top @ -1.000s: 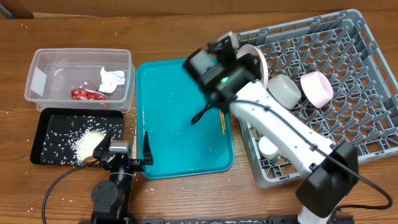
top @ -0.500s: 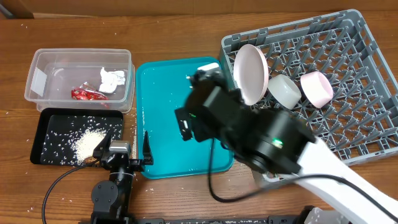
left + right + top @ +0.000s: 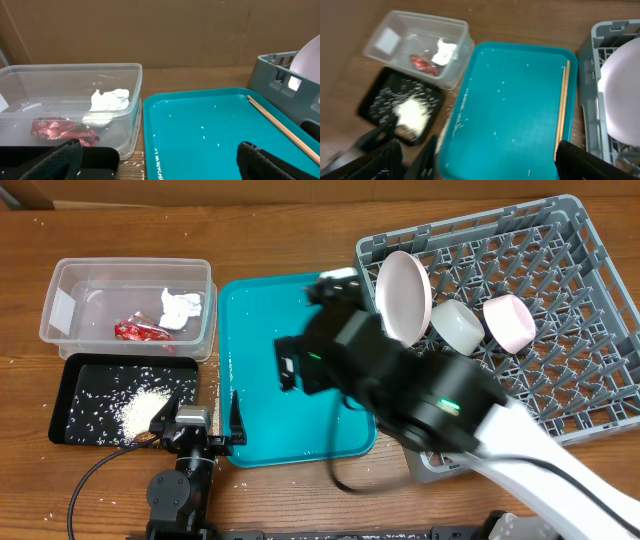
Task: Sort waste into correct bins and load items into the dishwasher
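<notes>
The grey dishwasher rack point(image 3: 560, 290) holds a white plate point(image 3: 405, 292) standing on edge, a white bowl point(image 3: 458, 326) and a pinkish-white dish point(image 3: 510, 320). Chopsticks point(image 3: 562, 107) lie along the right edge of the teal tray point(image 3: 260, 380); the overhead view hides them under my right arm. My right gripper point(image 3: 480, 162) hangs open high over that tray, holding nothing. My left gripper point(image 3: 200, 420) rests open and empty at the tray's front left corner. The clear tub point(image 3: 70, 290) holds the red wrapper point(image 3: 140, 332) and the tissue point(image 3: 181, 307). Rice point(image 3: 140, 410) lies in the black tray point(image 3: 80, 380).
Loose grains point(image 3: 210, 136) dot the teal tray and the wood between it and the tub. My right arm point(image 3: 440, 405) spans the tray's right side and the rack's front corner. A brown cardboard wall point(image 3: 160, 30) stands behind the table.
My right gripper opened, let go of the plate at the rack's left edge, and pulled back and up over the teal tray. The left arm has not moved.
</notes>
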You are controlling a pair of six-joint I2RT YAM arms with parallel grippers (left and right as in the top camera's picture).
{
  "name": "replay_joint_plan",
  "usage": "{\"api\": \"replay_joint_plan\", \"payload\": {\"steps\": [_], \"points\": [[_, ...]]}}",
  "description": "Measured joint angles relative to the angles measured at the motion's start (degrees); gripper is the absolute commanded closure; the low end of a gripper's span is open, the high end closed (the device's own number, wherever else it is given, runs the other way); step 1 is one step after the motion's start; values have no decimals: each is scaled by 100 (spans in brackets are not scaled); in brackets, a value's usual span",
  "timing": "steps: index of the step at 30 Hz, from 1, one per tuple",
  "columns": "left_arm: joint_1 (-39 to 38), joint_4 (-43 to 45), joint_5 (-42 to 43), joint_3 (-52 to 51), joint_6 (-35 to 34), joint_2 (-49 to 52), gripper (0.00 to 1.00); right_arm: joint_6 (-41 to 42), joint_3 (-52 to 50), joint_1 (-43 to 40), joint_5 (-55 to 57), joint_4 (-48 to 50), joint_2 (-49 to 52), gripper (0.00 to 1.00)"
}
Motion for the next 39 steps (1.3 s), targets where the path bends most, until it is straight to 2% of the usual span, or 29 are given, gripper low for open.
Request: {"api": "replay_joint_plan", "payload": {"steps": [3, 8, 13, 14, 19, 24, 25, 27, 32, 35, 38, 39], "points": [[0, 2, 0, 0, 0, 0, 0, 7, -70, -9, 74, 199, 1093, 0], [0, 2, 0, 0, 0, 0, 0, -107, -107, -518, -2, 229, 1921, 0], [0, 2, 0, 0, 0, 0, 0, -765, -105, -1683, -682, 262, 2675, 30], [0, 2, 0, 0, 0, 0, 0, -883, -105, -1910, -695, 304, 2887, 40], [0, 0, 0, 0, 0, 0, 0, -1025, -107, -2330, -706, 372, 3388, 41], [0, 0, 0, 0, 0, 0, 0, -1086, -151, -2317, -557, 409, 3550, 42], [0, 0, 0, 0, 0, 0, 0, -1095, -170, -2284, -531, 411, 3598, 46], [0, 0, 0, 0, 0, 0, 0, -1093, -197, -2227, -487, 431, 3727, 61], [0, 0, 0, 0, 0, 0, 0, -1189, -214, -2037, -380, 466, 4249, 64], [0, 2, 0, 0, 0, 0, 0, -1274, -208, -1937, -293, 442, 4262, 74], [0, 0, 0, 0, 0, 0, 0, -1329, -208, -1860, -278, 426, 4264, 89], [0, 2, 0, 0, 0, 0, 0, -1379, -208, -1834, -251, 398, 4266, 92]]}}
